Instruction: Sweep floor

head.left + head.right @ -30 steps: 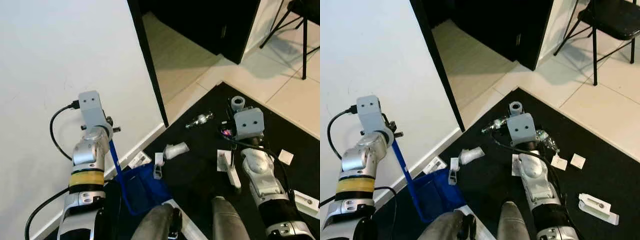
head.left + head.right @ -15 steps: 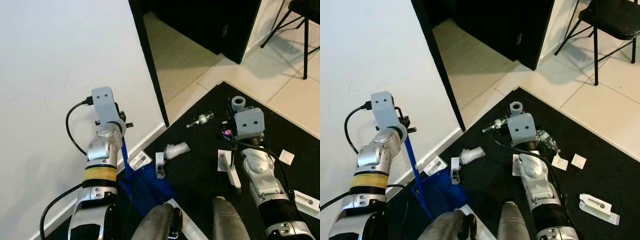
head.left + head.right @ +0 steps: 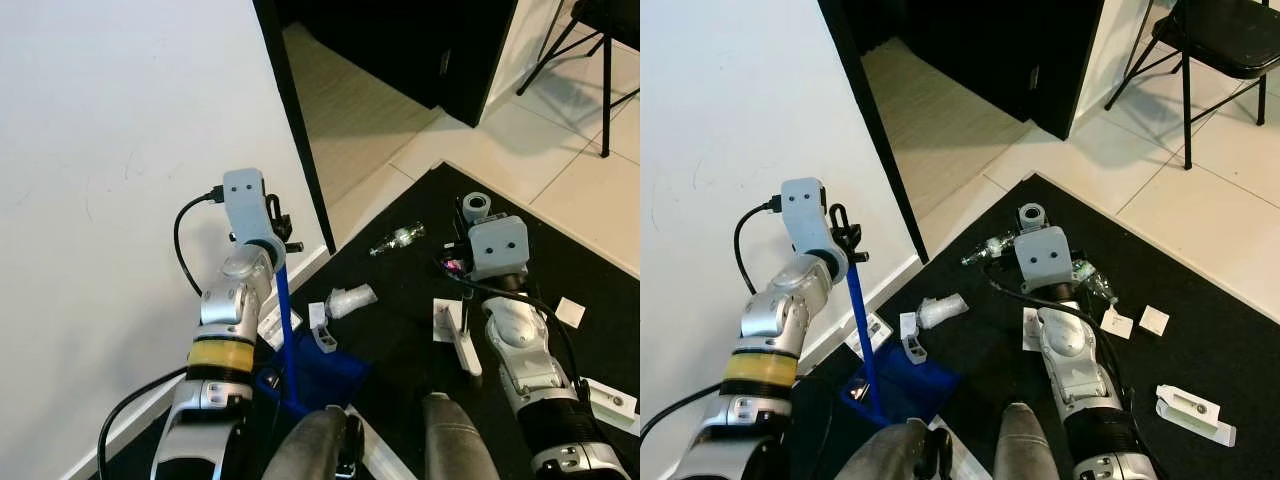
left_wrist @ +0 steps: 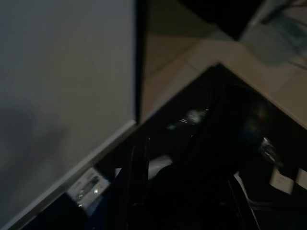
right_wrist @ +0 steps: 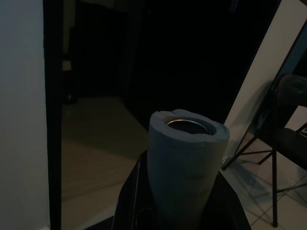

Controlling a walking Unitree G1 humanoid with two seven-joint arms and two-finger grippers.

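1. The left gripper (image 3: 845, 232) is raised beside the white wall (image 3: 110, 150), its black fingers clenched around the thin blue handle (image 3: 862, 325) of a dustpan.
2. The handle is a straight, smooth rod running down from the gripper to the blue dustpan (image 3: 908, 382), a flat scoop resting on the black mat (image 3: 980, 340) close to the robot's feet.
3. A small white piece (image 3: 912, 345) sits at the dustpan's far lip.
4. Just beyond it lies a crumpled white wrapper (image 3: 941, 309). A flat printed packet (image 3: 869, 331) lies beside the handle near the white skirting.
5. The right gripper (image 5: 184, 191) grasps a grey padded pole (image 3: 1030, 215) with a round open top; the pole stands upright.
6. Near the right gripper lie a clear plastic bottle (image 3: 397, 239), crinkled wrappers (image 3: 1092, 278), small white cards (image 3: 1154, 319) and a white oblong box (image 3: 1195, 410).
7. The mat's straight edges meet pale glossy tiles (image 3: 1200, 210); past its corner a dark doorway (image 3: 970, 50) opens, with a black door frame (image 3: 875, 140) ahead of the left gripper.
8. A black folding chair (image 3: 1220, 50) stands on the tiles, well apart from both arms.
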